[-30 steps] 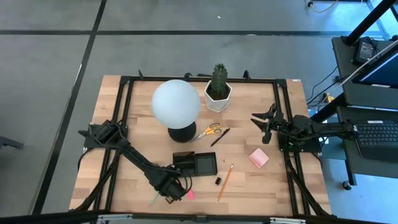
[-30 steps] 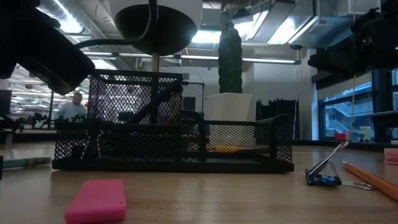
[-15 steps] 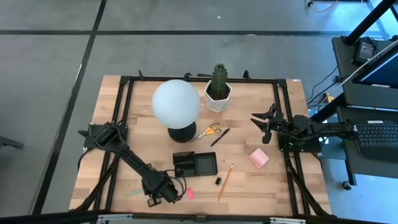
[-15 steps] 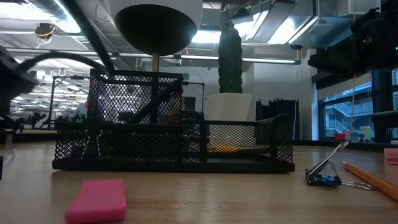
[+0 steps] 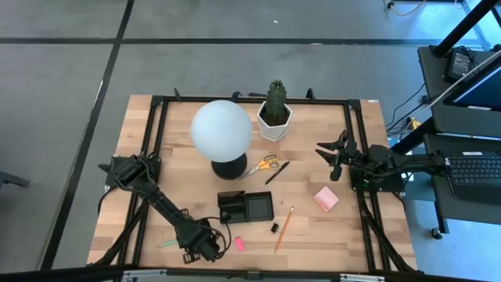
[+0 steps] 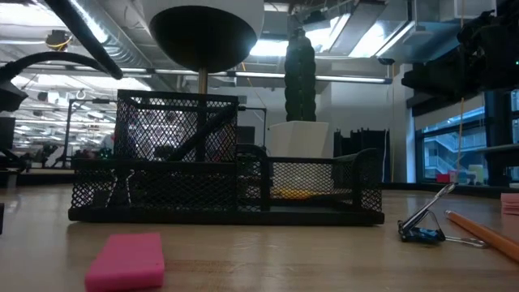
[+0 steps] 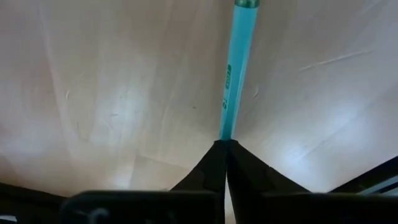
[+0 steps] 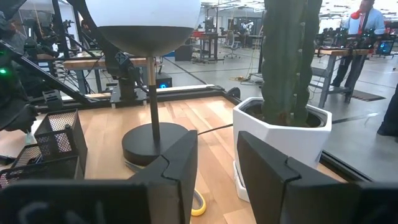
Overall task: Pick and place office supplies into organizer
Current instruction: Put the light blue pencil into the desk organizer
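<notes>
My left gripper (image 5: 188,246) is near the table's near edge, left of the black mesh organizer (image 5: 245,207), and is shut on a green pencil (image 5: 169,243) that points toward the table's left. A pink eraser (image 5: 239,244) lies flat just right of that gripper. A binder clip (image 5: 275,228) and an orange pencil (image 5: 283,229) lie right of the organizer. The pink sticky pad (image 5: 326,199), yellow-handled scissors (image 5: 262,164) and black pen (image 5: 276,172) lie farther off. My right gripper (image 5: 329,159) waits open by the right edge. My left gripper pinches the green pencil at one end (image 7: 225,134) between its two shut fingers (image 7: 208,171). The pencil runs straight on from the fingertips, in line with the fingers. Whether its far end rests on the table, I cannot tell.
A white globe lamp (image 5: 221,131) on a round black base and a potted cactus (image 5: 275,110) stand behind the organizer (image 6: 227,186). The eraser (image 6: 126,261) and the clip (image 6: 426,223) lie in front of it. Bare wood shows on the table's left half.
My left gripper has moved from beside the organizer toward the table's near-left and has turned. The green pencil has gone with it and has swung round, from slanting toward the near edge to pointing at the table's left. The right arm has kept still.
</notes>
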